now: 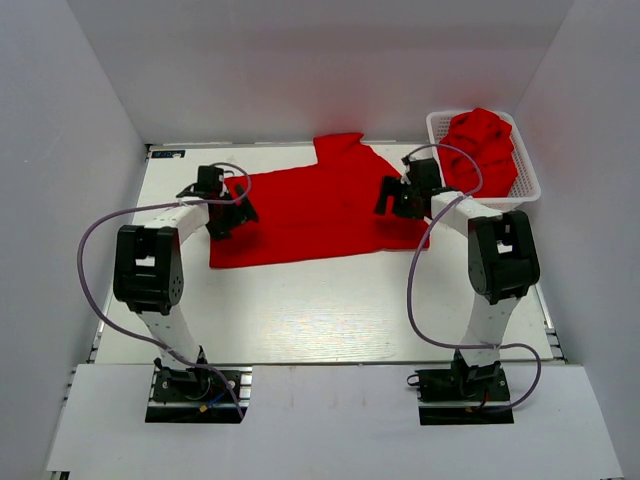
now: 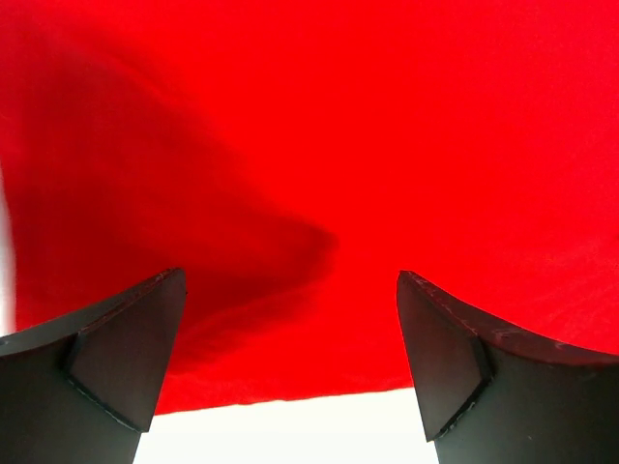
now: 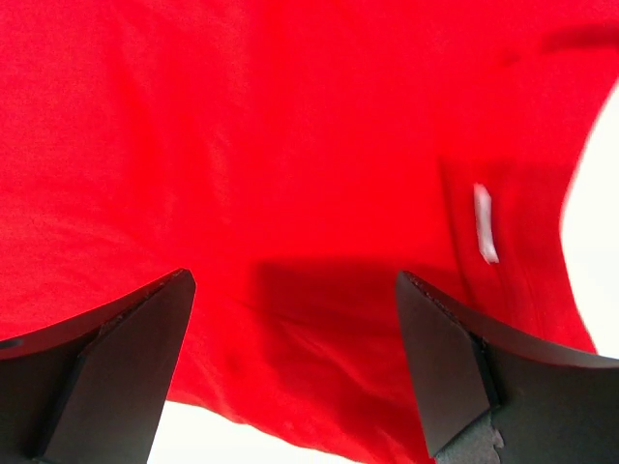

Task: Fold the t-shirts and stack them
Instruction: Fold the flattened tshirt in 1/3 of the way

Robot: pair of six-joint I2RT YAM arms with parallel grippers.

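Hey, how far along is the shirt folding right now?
Done: one red t-shirt lies spread flat on the table. In hand: left tool and right tool hover open over its edges. Left: every fold, stacking, and the crumpled shirts in the basket.

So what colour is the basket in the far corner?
The basket is white; the top external view shows it best.

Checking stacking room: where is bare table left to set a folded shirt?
The broad strip of white table between the near hem of the spread red t-shirt and the arm bases is bare. Crowded: far right, white plastic basket of red shirts.
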